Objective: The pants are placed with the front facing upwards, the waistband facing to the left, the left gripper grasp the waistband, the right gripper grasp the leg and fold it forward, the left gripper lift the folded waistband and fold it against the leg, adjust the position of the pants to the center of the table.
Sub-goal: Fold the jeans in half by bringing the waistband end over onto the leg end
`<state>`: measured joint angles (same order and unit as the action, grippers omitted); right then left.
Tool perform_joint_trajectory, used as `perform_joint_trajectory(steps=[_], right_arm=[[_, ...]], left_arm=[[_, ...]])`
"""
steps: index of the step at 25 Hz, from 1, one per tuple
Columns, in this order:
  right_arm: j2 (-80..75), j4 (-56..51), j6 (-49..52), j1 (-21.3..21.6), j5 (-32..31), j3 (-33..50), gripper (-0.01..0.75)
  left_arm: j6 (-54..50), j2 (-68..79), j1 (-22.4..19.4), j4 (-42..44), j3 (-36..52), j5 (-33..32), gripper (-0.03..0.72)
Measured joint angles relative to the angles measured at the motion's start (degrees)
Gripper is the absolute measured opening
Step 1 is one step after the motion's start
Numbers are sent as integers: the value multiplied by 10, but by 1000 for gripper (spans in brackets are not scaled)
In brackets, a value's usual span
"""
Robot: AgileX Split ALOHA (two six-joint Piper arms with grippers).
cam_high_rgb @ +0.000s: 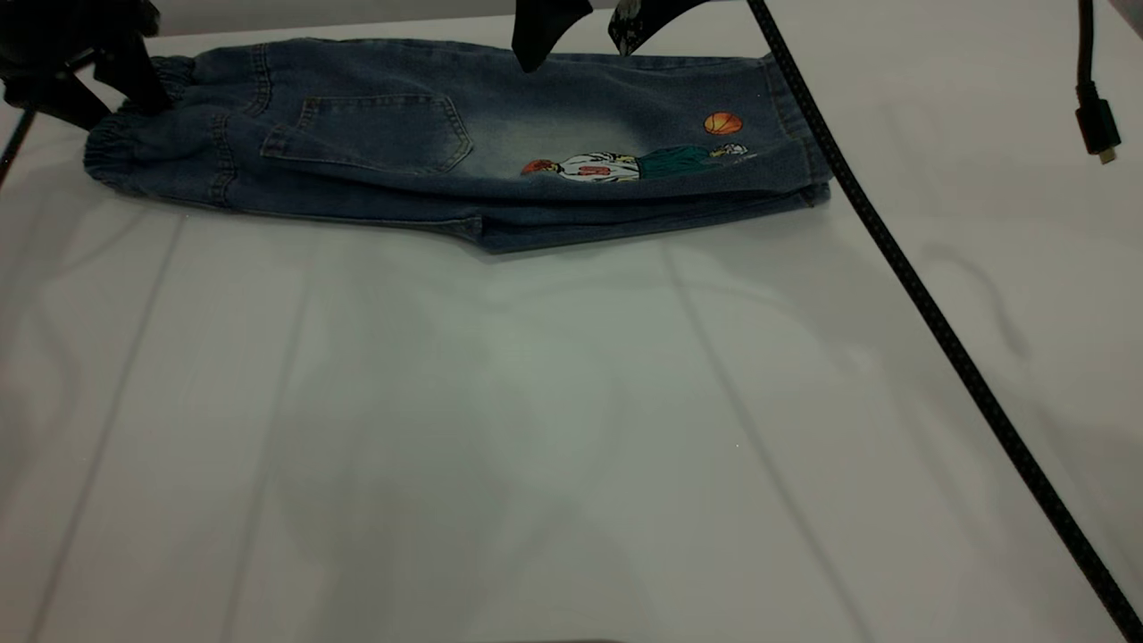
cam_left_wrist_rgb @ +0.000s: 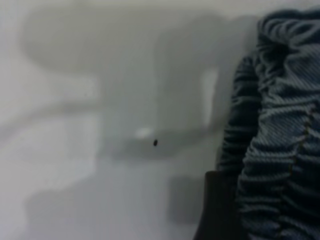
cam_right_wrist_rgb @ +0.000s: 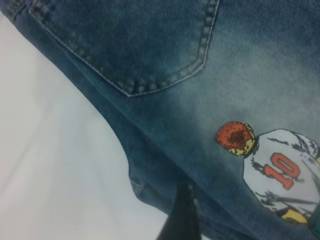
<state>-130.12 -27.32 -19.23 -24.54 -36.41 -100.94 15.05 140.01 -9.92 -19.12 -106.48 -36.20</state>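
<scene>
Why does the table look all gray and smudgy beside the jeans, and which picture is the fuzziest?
Left wrist view: fuzziest; the gray smudges on the table are soft shadows, apparently from the arm, beside the waistband. Right wrist view: fairly sharp on the pants, so the stitching and the print's number 10 read clearly. Exterior view: dim, with faint gray shadows and streaks below the pants.

We see the pants [cam_high_rgb: 446, 152] folded lengthwise at the table's [cam_high_rgb: 536, 429] far edge, waistband [cam_high_rgb: 134, 143] left, back pocket [cam_high_rgb: 371, 134] up. Left gripper [cam_high_rgb: 134, 85] at the waistband; right gripper [cam_high_rgb: 576, 36] hovers open above the leg [cam_high_rgb: 643, 134]. Black cable [cam_high_rgb: 938, 321] crosses right.
</scene>
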Motion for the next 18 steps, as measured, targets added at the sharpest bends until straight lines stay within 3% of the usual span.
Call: perform_joint_trajectory(steps=[8,11,18], right_arm=[[-4,-12,-15,0,32,0,561],[-14,-36,-31,0,71,0,561],[-79,-129,-92,0,183,0,561]], left_arm=[[32,35,0,-109,-18,16,417],[64,40,0,-138,-19,18,375],[73,41,0,-155,-21,14,58]])
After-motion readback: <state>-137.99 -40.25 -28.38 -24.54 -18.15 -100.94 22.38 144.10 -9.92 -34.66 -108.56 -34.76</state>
